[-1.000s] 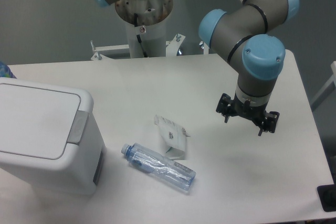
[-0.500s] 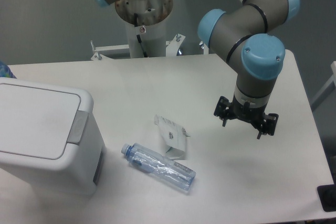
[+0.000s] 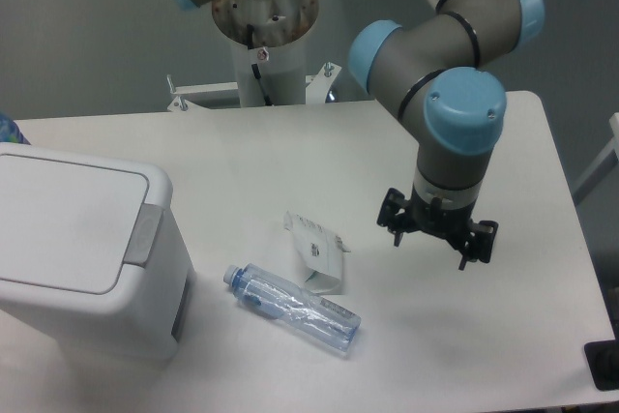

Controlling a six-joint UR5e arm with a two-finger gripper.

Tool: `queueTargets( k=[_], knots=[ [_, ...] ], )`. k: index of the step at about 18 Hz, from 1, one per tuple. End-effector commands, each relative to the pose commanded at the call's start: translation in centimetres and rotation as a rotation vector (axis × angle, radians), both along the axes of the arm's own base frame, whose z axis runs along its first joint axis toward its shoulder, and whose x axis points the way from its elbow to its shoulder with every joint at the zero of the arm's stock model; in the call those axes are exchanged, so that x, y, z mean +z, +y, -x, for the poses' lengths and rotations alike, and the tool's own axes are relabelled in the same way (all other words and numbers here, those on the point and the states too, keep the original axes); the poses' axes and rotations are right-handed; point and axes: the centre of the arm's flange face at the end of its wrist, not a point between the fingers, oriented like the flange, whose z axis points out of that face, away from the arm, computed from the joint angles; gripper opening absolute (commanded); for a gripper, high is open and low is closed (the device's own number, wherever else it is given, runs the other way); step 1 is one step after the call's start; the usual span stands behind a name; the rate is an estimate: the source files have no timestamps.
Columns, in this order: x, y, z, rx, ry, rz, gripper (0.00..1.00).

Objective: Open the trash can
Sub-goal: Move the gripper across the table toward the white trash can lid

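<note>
The trash can [image 3: 82,253], a big white bin with its flat lid down and a grey push tab [image 3: 147,235] at the lid's near-right edge, stands at the left of the table [image 3: 290,152], and nothing touches it yet, so the step in hand looks like the approach. The gripper [image 3: 435,239] hangs above the table well to the right of the trash can, pointing down, its two fingers spread wide with nothing between them. Going outward from it toward the trash can, a small white carton [image 3: 317,250] lies roughly midway, and just in front of the carton a clear crushed plastic bottle [image 3: 293,307] with a blue cap lies on its side, its cap end near the trash can's right wall. Neither is part of the job. The next move, as I judge it, calls for carrying the gripper across above the carton and bottle without brushing them, then bringing a fingertip down onto the grey tab so the lid can spring up.
</note>
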Motion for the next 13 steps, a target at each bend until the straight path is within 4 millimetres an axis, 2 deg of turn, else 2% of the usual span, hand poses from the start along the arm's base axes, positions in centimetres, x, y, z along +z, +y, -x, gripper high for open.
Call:
queueTargets(
  k=[7,10,13],
  knots=[
    [2.3,4.0,-4.4,0.148,-0.081,-0.136,1.0],
    [4.2,4.3,-5.7,0.221,-0.136,-0.215,1.0],
    [6.5,5.2,-8.2,0.262,-0.185,-0.283,1.0]
  ],
)
